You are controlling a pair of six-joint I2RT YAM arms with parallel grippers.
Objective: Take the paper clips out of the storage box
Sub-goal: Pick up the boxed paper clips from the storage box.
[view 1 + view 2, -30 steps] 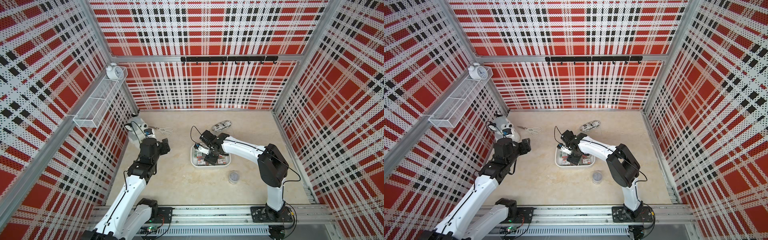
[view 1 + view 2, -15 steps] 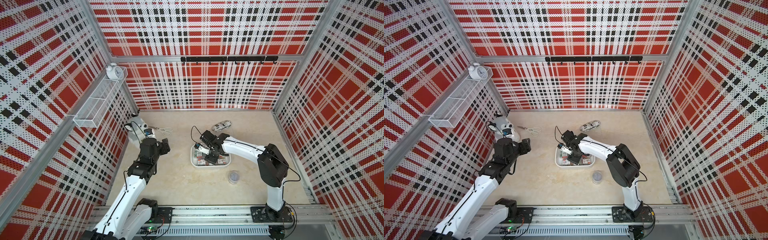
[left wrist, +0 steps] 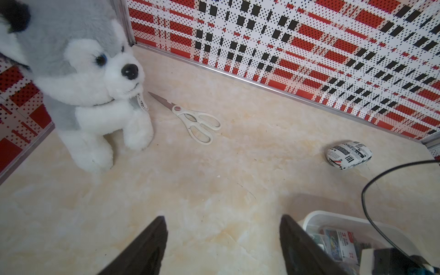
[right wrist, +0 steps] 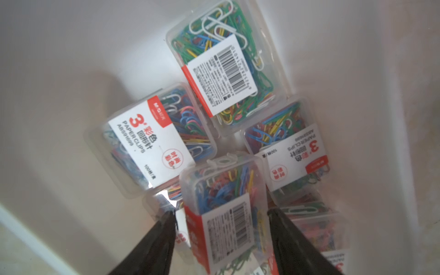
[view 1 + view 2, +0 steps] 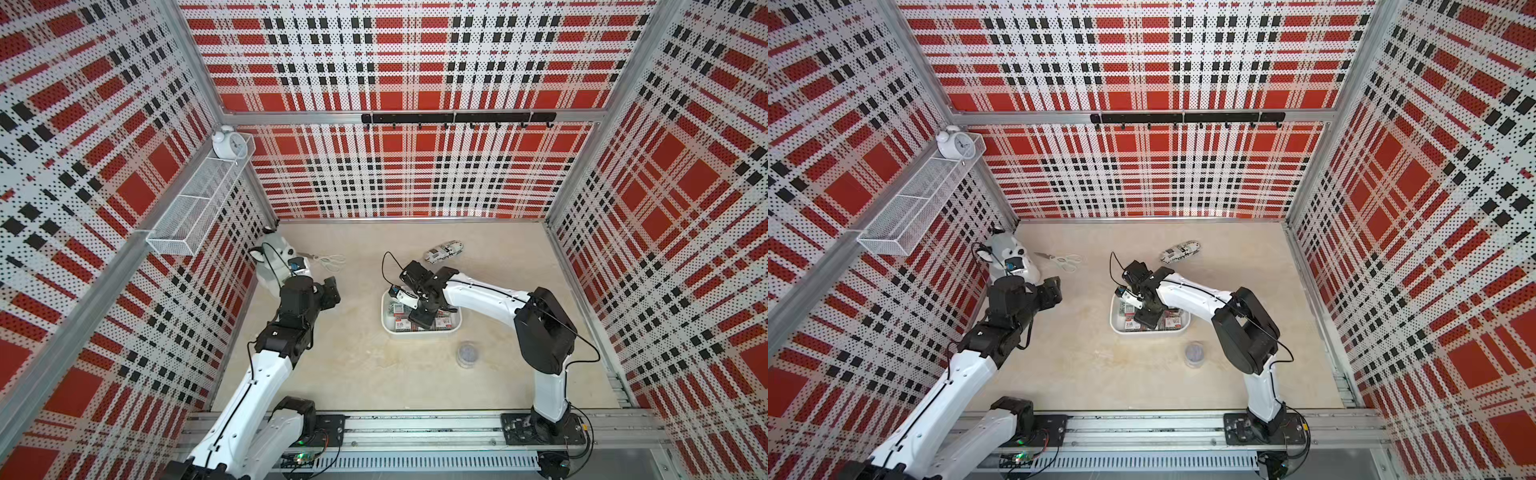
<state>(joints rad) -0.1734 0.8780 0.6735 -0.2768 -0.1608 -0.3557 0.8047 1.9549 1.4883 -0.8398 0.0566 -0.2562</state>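
Barely anything moved since a second ago: right gripper (image 4: 221, 213) still sits down inside the storage box (image 5: 432, 331), left gripper (image 3: 222, 217) still parked off to the box's side, jaws wide and empty. We see the right jaws standing apart either side of the top case (image 4: 226, 190) (barcode up, resting on other cases (image 4: 152, 138)), its long axis pointing straight out from the wrist, short width across the jaws; clamped or not, we can't tell. Round tub (image 5: 467, 353) stands just outside the box.
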